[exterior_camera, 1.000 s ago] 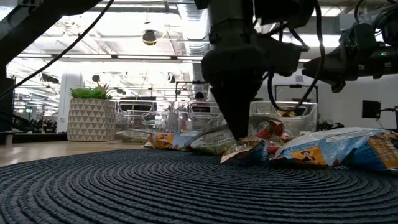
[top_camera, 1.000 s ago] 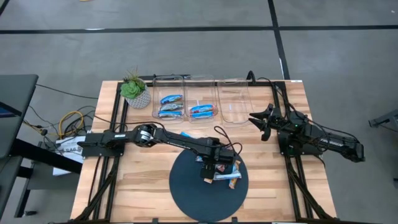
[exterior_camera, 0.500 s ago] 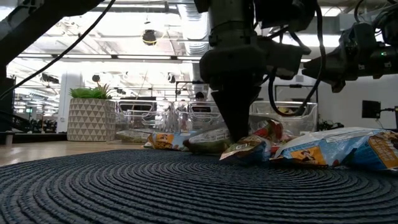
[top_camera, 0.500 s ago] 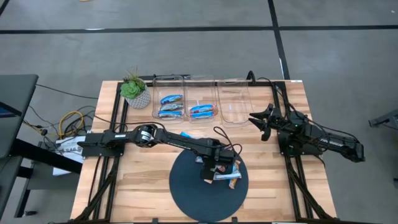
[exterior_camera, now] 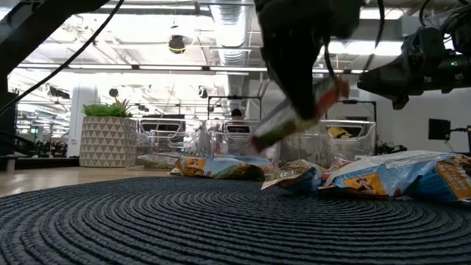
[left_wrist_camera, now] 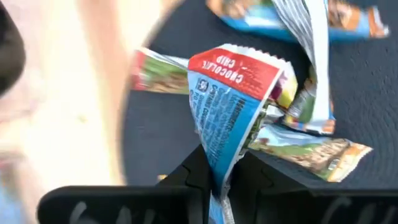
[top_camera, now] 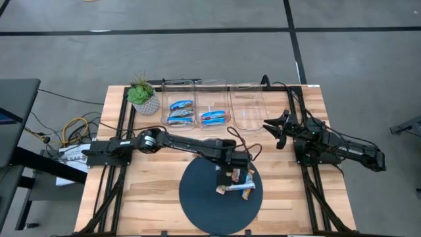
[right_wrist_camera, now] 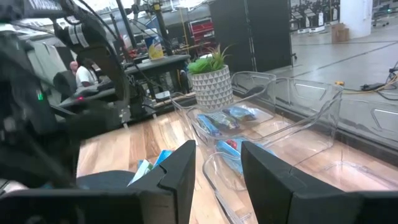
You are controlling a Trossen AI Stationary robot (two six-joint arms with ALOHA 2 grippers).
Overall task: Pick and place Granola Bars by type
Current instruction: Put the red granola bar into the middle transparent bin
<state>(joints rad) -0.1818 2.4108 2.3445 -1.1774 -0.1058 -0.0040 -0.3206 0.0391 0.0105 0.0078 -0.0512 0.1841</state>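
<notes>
Granola bar lifted above the mat by the left gripper.

The left gripper [left_wrist_camera: 216, 180] is clamped on a red-and-blue bar [left_wrist_camera: 233, 99], held clear of the round mat [top_camera: 204, 201], where more bars [top_camera: 238, 189] are heaped. The right gripper [right_wrist_camera: 217, 168] is parked beside the clear bins [top_camera: 212, 105], fingers apart, nothing held.

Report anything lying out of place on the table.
Two blue-and-white bars lie together partly over the bare wood, at the bins' side of the dark round mat, apart from the pile of bars on the mat. Nothing looks spilled or damaged.
</notes>
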